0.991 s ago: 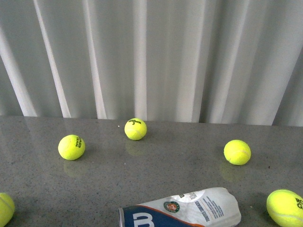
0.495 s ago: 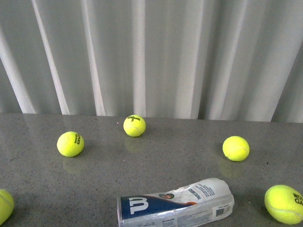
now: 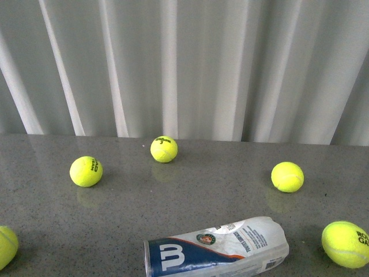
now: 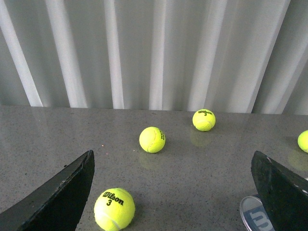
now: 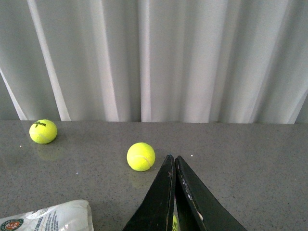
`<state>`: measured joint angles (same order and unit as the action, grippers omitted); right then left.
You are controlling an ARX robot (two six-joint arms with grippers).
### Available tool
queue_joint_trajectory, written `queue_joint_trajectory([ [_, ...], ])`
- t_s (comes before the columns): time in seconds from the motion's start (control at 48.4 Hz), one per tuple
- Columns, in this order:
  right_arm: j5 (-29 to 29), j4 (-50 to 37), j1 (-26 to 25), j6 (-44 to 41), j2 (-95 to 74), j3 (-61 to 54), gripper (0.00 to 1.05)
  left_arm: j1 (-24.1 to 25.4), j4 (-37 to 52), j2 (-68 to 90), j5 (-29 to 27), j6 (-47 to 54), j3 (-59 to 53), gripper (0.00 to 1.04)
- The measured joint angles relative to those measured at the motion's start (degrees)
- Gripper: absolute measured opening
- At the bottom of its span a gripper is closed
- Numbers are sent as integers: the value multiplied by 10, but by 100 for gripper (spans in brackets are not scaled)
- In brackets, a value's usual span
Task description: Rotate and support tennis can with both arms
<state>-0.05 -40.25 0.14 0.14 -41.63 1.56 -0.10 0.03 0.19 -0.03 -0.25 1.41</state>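
Near front edge of tabletop: tennis can on its side, long axis across the front view, rim end toward robot's left, rounded closed end toward its right, lower part cut off by the frame.
can look: clear plastic tube, silver rim, navy label with white "W", round emblem, orange stripe, white panel of small print.
contents: cannot tell; probably empty given the loose balls, so light and quick to roll.
left gripper: spread wide, a tennis ball in view between; can's rim end just beside one finger, contact unclear. Probably staged wide to straddle the tube.
right gripper: pressed together, holding nothing; can's closed end off to one side, apart. Probably closed up to work as a blunt pusher or backstop.
arms in front view: none visible.
tennis balls: five scattered, mostly well apart from can; one near its closed end on robot's right.
step: can already being rolled about its long axis.
next move needs: can kept lying and rolled further, support on both sides.
risk: can rolling off toward nearby ball.
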Motion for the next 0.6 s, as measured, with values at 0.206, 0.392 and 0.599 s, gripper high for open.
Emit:
queue_joint_trajectory([
  [0.206, 0, 54, 0, 0, 59, -13, 3, 0, 0, 0, 0, 0, 0, 98],
  [0.392, 0, 108, 0, 0, 118, -13, 3, 0, 0, 0, 0, 0, 0, 98],
  [0.599, 0, 159, 0, 0, 173, -13, 3, 0, 0, 0, 0, 0, 0, 98],
])
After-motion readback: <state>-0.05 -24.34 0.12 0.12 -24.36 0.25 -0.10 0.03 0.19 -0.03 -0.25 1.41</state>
